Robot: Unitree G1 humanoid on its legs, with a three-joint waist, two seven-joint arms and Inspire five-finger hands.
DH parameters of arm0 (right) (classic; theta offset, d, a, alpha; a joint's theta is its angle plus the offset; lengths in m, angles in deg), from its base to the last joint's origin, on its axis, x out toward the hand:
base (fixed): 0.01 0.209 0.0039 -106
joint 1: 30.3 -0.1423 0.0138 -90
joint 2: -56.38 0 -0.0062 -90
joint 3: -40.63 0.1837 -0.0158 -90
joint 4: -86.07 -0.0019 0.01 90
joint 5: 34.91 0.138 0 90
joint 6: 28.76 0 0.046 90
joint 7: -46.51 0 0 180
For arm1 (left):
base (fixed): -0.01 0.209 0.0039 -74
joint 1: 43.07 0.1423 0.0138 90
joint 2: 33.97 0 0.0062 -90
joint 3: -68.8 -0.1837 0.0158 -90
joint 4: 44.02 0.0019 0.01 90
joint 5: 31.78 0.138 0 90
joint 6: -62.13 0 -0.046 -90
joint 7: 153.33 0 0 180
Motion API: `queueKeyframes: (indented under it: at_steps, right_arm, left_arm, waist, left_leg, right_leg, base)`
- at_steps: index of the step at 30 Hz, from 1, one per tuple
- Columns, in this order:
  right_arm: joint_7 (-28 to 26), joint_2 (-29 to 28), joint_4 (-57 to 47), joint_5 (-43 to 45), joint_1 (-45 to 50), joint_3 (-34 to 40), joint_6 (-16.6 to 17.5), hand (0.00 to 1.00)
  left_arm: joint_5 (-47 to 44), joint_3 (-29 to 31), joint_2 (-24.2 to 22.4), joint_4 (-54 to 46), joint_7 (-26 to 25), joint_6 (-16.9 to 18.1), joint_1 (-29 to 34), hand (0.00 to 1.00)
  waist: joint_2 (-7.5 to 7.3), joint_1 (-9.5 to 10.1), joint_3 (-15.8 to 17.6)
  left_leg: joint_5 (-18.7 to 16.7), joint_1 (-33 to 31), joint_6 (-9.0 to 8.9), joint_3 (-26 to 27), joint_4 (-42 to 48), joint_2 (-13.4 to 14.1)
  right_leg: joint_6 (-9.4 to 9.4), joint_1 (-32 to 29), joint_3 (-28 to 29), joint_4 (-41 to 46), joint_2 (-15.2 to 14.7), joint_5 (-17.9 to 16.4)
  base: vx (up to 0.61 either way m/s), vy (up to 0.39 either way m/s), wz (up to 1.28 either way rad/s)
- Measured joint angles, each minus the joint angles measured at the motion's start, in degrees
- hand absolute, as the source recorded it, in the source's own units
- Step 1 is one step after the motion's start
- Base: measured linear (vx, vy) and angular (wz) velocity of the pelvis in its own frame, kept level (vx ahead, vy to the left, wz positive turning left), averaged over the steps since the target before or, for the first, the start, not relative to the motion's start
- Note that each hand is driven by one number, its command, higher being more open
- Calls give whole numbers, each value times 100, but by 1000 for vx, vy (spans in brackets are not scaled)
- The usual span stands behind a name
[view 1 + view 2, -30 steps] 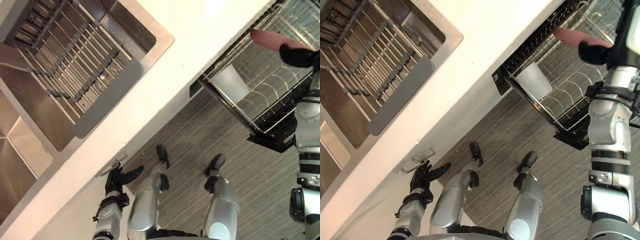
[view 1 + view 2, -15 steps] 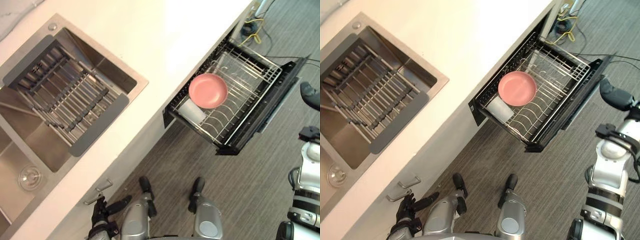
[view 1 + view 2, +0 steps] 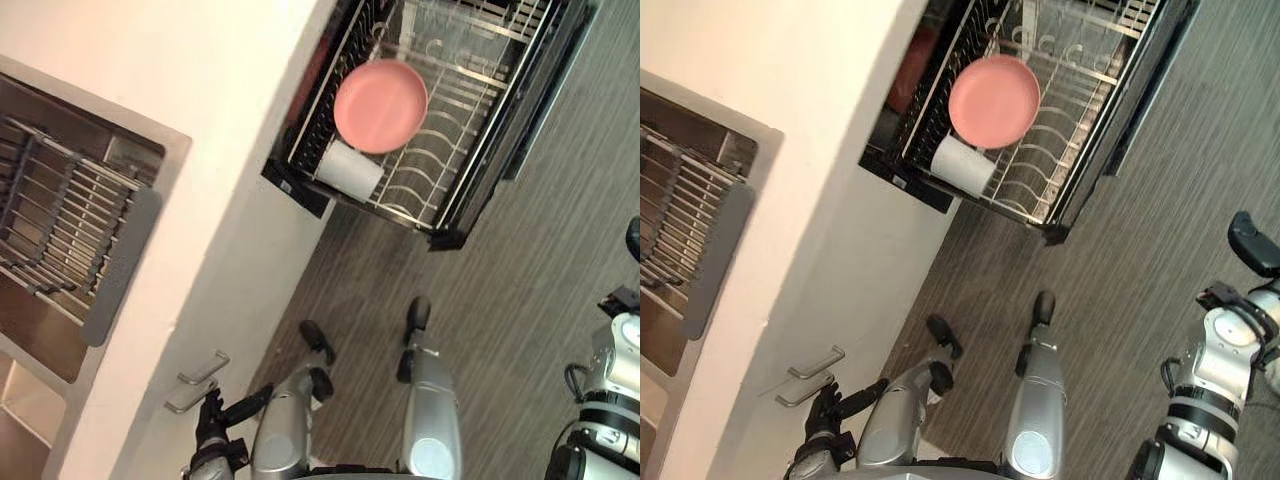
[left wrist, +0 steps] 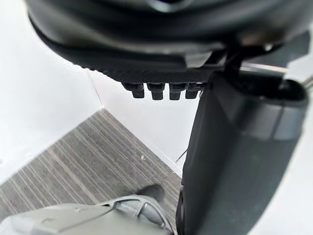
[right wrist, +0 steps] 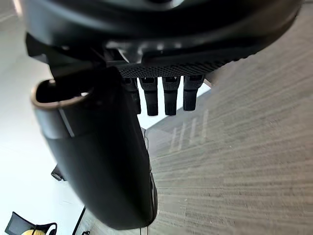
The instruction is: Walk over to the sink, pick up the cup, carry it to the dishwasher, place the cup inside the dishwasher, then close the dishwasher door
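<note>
A white cup [image 3: 348,168] lies on its side in the wire rack [image 3: 455,130] of the pulled-out dishwasher [image 3: 1140,95], just below a pink plate [image 3: 993,100] that leans in the rack. My right hand [image 3: 1253,243] hangs over the floor well to the right of the dishwasher. It is open and holds nothing; its straight fingers [image 5: 164,95] and thumb [image 5: 98,156] show over bare floor. My left hand [image 3: 215,432] hangs low by the cabinet front, also open with nothing in it, fingers [image 4: 161,90] straight.
The white counter [image 3: 200,100] runs diagonally, with the steel sink [image 3: 130,160] and its drying rack [image 3: 60,240] at the left. Two cabinet handles [image 3: 200,380] sit below the counter near my left hand. Grey wood floor [image 3: 520,280] spreads right of the dishwasher.
The camera has swung, so the whole scene has shifted. My right hand has come away from the rack beside the pink plate and now hangs at the right over the floor.
</note>
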Motion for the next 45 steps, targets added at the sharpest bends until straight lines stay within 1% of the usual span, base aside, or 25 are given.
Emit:
queueKeyframes:
  at_steps: [1,2,3,4,5,6,7,10,12,13,15,16,18,19,22,25,28,29,30,33,37,39,42,44,45]
  right_arm:
    - [-67,40,-6,41,-55,-50,1,0]
    - [-230,113,-10,171,-188,-143,2,0]
    - [-316,142,-16,225,-248,-197,3,0]
    - [-494,176,-44,261,-330,-274,28,0]
    - [-657,192,-75,383,-387,-294,106,0]
    - [-724,192,-88,451,-411,-307,155,0]
    - [-826,170,-89,577,-454,-430,246,0]
    - [-1118,98,-88,858,-506,-707,449,0]
    - [-1379,70,-24,1112,-701,-789,593,0]
    - [-1429,64,33,1161,-765,-804,625,0]
    - [-1438,38,317,1390,-914,-711,716,0]
    - [-1433,53,389,1413,-937,-698,728,0]
    - [-1430,129,694,1569,-1087,-656,788,0]
    - [-1430,137,726,1568,-1105,-657,788,0]
    - [-1424,293,1104,1568,-1291,-663,787,0]
    - [-1409,473,1633,1567,-1682,-874,731,0]
    - [-1406,765,2157,1567,-2223,-1196,560,0]
    - [-1409,867,2416,1567,-2450,-1319,501,0]
    - [-1412,929,2544,1567,-2566,-1406,466,0]
    - [-1501,1147,3129,1583,-3119,-1884,308,0]
    - [-1602,1413,3994,1610,-4065,-2529,-67,0]
    - [-1607,1541,4334,1587,-4461,-2847,-263,0]
    - [-1601,1612,4592,1562,-4756,-3028,-439,0]
    - [-1700,1704,4617,1559,-4756,-3153,-497,0]
    - [-1704,1709,4618,1543,-4771,-3165,-520,100]
  left_arm:
    - [0,-49,-3,2,-20,-5,-31,100]
    - [-2,-151,-11,8,-43,-29,-78,100]
    - [-2,-189,-15,-2,-49,-35,-80,100]
    - [-2,-211,-55,-15,-49,-35,-123,100]
    - [-14,-285,-98,-14,-49,-49,-202,100]
    - [-18,-313,-113,-15,-49,-53,-235,100]
    - [-72,-374,-162,-41,-47,-44,-255,100]
    - [-280,-421,-263,-115,-33,11,-301,100]
    - [-431,-593,-477,-238,22,116,-301,100]
    - [-427,-622,-463,-251,80,130,-305,100]
    - [-433,-647,-468,-236,195,128,-296,100]
    - [-436,-651,-473,-217,227,124,-291,100]
    - [-555,-667,-500,-89,386,111,-281,100]
    - [-587,-670,-503,-73,404,104,-281,100]
    - [-682,-727,-534,-32,556,71,-222,100]
    - [-787,-809,-537,-34,717,69,-172,100]
    - [-794,-858,-614,-49,850,50,-89,100]
    - [-795,-860,-653,-63,921,16,-51,100]
    - [-796,-871,-652,-76,974,-9,-38,100]
    - [-791,-865,-652,-96,1137,-15,-28,100]
    - [-776,-857,-651,-167,1249,-66,-28,100]
    - [-776,-856,-651,-235,1337,-100,-28,100]
    - [-777,-853,-651,-266,1345,-126,-28,100]
    - [-775,-852,-651,-264,1361,-135,-28,100]
    - [-776,-854,-651,-261,1393,-130,-28,100]
  waist:
    - [50,6,17]
    - [153,17,63]
    - [191,35,65]
    - [277,95,63]
    - [383,155,87]
    - [438,176,102]
    - [490,221,69]
    - [539,298,34]
    - [599,317,-9]
    - [604,319,-12]
    - [642,313,-40]
    - [661,308,-54]
    - [724,284,-100]
    - [730,285,-105]
    - [824,279,-175]
    - [868,284,-208]
    - [1001,303,-310]
    - [1062,320,-357]
    - [1078,334,-370]
    - [1091,409,-380]
    - [1094,527,-383]
    - [1094,639,-382]
    - [1090,677,-379]
    - [1084,663,-374]
    - [1075,664,-368]
  left_leg:
    - [8,-35,10,-1,1,-6]
    - [27,-94,34,-6,-4,-19]
    - [36,-131,43,-22,-9,-31]
    - [46,-192,51,-93,-18,-65]
    - [63,-215,65,-155,-35,-100]
    - [70,-226,74,-185,-40,-119]
    - [81,-271,80,-351,-57,-170]
    - [147,-272,103,-592,-167,-284]
    - [225,-254,152,-819,-284,-498]
    - [238,-241,163,-877,-301,-545]
    - [283,-164,214,-1045,-408,-709]
    - [289,-143,215,-1093,-451,-757]
    - [389,-55,199,-1288,-636,-953]
    - [399,-46,200,-1305,-652,-969]
    - [470,36,208,-1595,-707,-1105]
    - [569,187,223,-1856,-815,-1254]
    - [644,212,242,-2124,-844,-1381]
    - [675,228,279,-2225,-845,-1410]
    - [682,246,287,-2276,-845,-1427]
    - [720,309,302,-2479,-846,-1486]
    - [807,339,342,-2662,-854,-1501]
    - [817,353,343,-2748,-853,-1504]
    - [817,373,342,-2832,-853,-1496]
    - [813,422,337,-2842,-854,-1498]
    - [809,433,331,-2841,-853,-1496]
  right_leg:
    - [-5,-38,10,-12,0,21]
    - [-10,-80,13,-56,-2,62]
    - [-11,-116,24,-73,-5,84]
    - [-8,-183,43,-89,-17,122]
    - [2,-206,39,-78,-46,135]
    - [4,-207,24,-68,-66,136]
    - [13,-248,1,-48,-112,142]
    - [35,-275,-100,61,-269,129]
    - [116,-263,-225,233,-520,63]
    - [137,-246,-259,282,-587,39]
    - [197,-147,-393,396,-787,-21]
    - [214,-121,-430,424,-846,-37]
    - [262,-34,-572,518,-1069,-85]
    - [266,-20,-584,526,-1087,-88]
    - [334,172,-846,723,-1321,-213]
    - [391,291,-1014,1092,-1560,-434]
    - [454,375,-1224,1406,-1807,-630]
    - [470,434,-1321,1508,-1879,-694]
    - [481,468,-1366,1562,-1920,-735]
    - [495,572,-1528,1829,-2084,-943]
    - [482,666,-1717,2060,-2198,-1133]
    - [477,711,-1798,2170,-2241,-1230]
    - [471,802,-1918,2242,-2263,-1302]
    - [470,874,-1943,2226,-2263,-1303]
    - [469,883,-1943,2222,-2261,-1304]
  base:
    - [-37,5,-8]
    - [0,0,0]
    - [0,0,0]
    - [0,0,0]
    - [9,16,7]
    - [22,16,16]
    - [29,15,15]
    - [33,31,25]
    - [31,59,51]
    - [14,58,49]
    - [10,52,45]
    - [10,54,41]
    - [18,51,44]
    - [33,36,38]
    - [41,16,50]
    - [20,-1,46]
    - [6,-5,52]
    - [5,-11,48]
    - [-3,-18,45]
    - [-18,-24,37]
    - [-24,-33,25]
    - [-14,-48,19]
    - [9,-35,15]
    - [6,-11,2]
    - [-9,-9,-3]
